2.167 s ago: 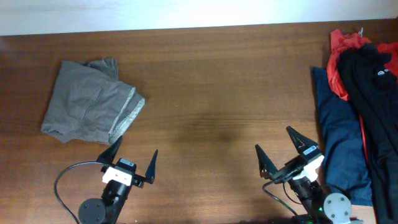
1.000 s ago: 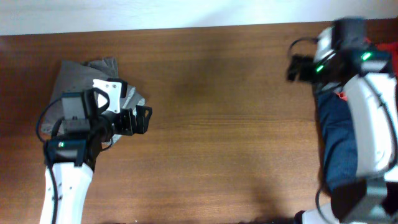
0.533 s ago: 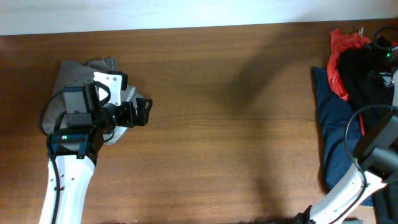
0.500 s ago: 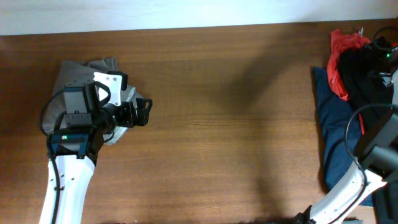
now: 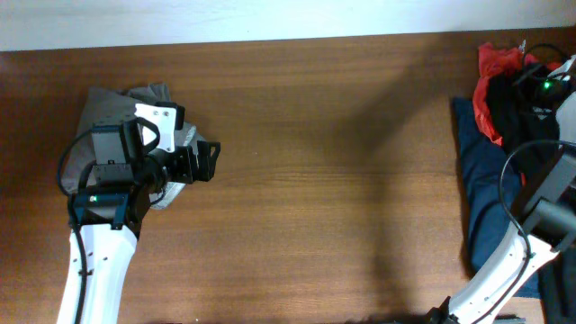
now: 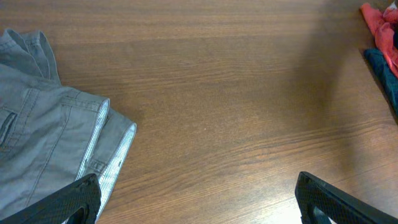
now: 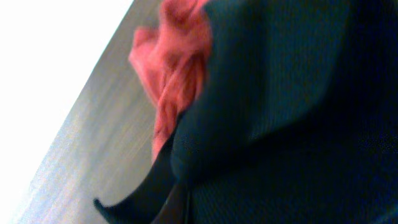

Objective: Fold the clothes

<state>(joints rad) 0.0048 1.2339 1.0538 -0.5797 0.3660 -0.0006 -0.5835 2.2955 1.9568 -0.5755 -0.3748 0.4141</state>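
Two hazards on the wooden table (image 5: 315, 180): in the heap of clothes (image 5: 499, 189) at its far right, a black shirt (image 5: 513, 112) lies tangled over a navy garment (image 5: 490, 211) and a red garment (image 5: 490, 61). A pinch here may (1) drag several layers together or (2) bring the shirt out twisted. Right arm (image 5: 504, 270) stretched far to the heap; right gripper (image 5: 538, 83) buried in black cloth, closed on it. Left arm (image 5: 90, 270) bent over a folded grey garment (image 5: 101, 112); left gripper (image 5: 209, 162) spread wide, holding nothing.
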